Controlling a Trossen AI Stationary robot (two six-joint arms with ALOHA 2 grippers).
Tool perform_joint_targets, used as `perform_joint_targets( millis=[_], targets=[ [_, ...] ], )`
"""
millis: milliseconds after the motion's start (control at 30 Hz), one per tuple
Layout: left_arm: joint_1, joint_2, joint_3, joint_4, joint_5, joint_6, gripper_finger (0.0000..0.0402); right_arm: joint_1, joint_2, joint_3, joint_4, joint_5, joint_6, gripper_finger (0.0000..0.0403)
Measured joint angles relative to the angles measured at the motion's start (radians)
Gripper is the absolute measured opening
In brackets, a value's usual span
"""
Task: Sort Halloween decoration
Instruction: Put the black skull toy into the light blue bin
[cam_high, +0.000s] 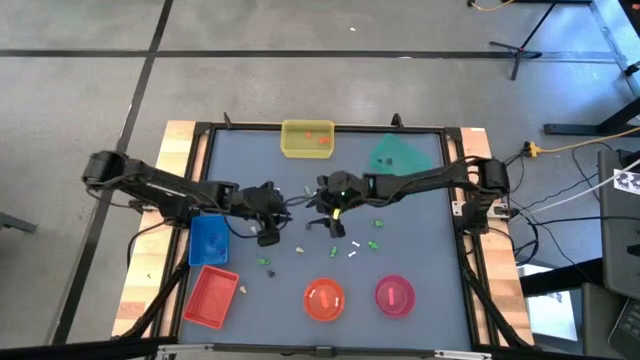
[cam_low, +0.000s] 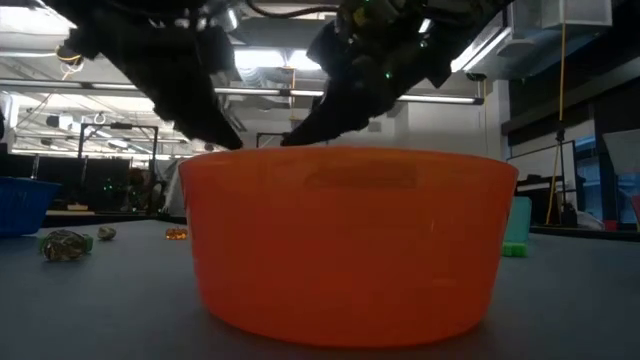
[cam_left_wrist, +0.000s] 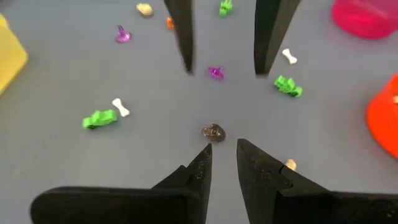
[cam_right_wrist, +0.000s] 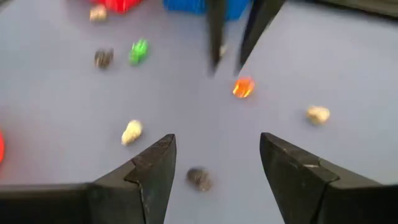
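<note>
left wrist view: no legible writing on any item. halloween decoration (cam_left_wrist: 213, 132) is tiny trinkets strewn on the grey table (cam_left_wrist: 74, 162). counted here: three green, two purple, two white bones, two beige, one orange, one dark grey. the dark grey one lies just ahead of the left gripper (cam_left_wrist: 222, 151), whose fingers are narrowly parted and hold nothing. right gripper (cam_right_wrist: 217, 149) faces it across that trinket, fingers spread wide, empty. orange bowl (cam_high: 323, 298) and pink bowl (cam_high: 394, 294) sit nearer the table edge.
</note>
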Motion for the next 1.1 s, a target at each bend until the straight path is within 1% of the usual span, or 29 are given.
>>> perform_joint_targets(
  millis=[200,333,467,733,1100],
  targets=[
    [0.0,-0.128,0.0,-0.067,0.0,0.0,0.006,0.022,0.079,-0.002,0.007,0.025,0.003,0.0232],
    [0.0,-0.167,0.0,-0.077,-0.003,0.0,0.006,0.025,0.128,-0.002,0.004,0.025,0.004,0.0232],
    [0.0,-0.168,0.0,-0.081,-0.03,-0.001,0.006,0.024,0.17,-0.002,0.035,0.024,0.004,0.0232],
    [0.0,-0.164,0.0,-0.079,-0.03,-0.003,0.006,0.024,0.243,-0.001,0.118,0.023,0.022,0.0232],
    [0.0,-0.164,0.0,-0.078,-0.031,-0.005,0.006,0.021,0.249,-0.001,0.128,0.024,0.039,0.0231]
  ],
)
